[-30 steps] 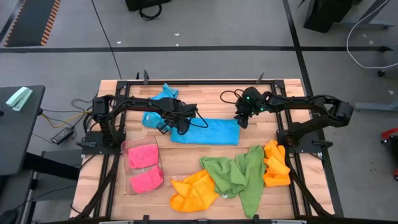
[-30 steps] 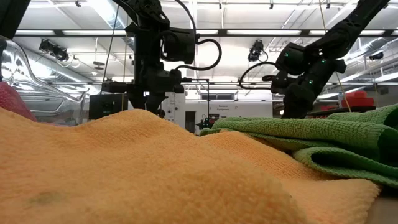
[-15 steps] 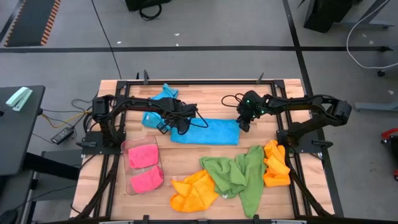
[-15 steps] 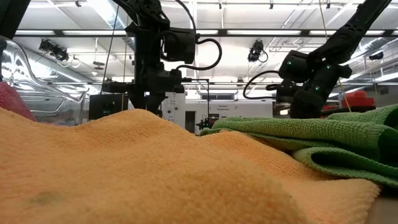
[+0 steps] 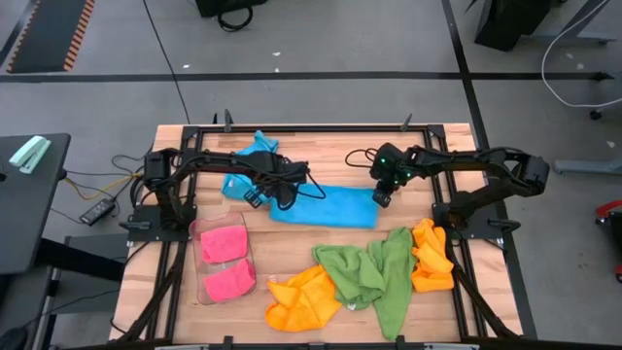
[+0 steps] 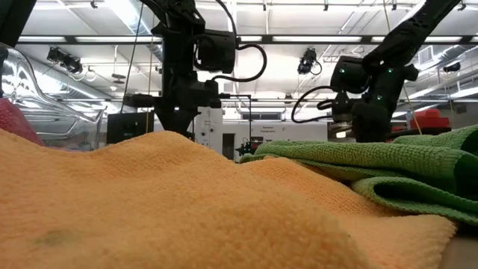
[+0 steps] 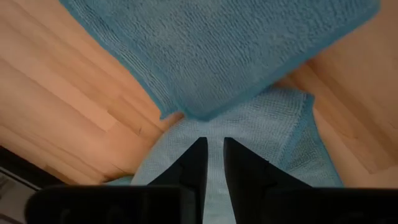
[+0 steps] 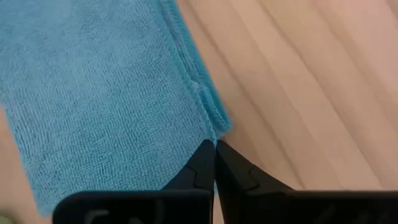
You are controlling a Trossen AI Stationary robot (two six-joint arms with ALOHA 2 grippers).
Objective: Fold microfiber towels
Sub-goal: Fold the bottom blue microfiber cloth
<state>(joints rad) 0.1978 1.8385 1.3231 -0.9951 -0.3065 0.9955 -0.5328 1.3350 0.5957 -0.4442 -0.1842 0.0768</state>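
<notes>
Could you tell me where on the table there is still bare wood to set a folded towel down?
Bare wood shows between the clear tray and the orange towel, and along the far edge right of the crumpled blue towel. The near right is crowded with green towels and orange ones.

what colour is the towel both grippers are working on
Sky blue: the towel lies flat mid-table, seen best in the high view.
</notes>
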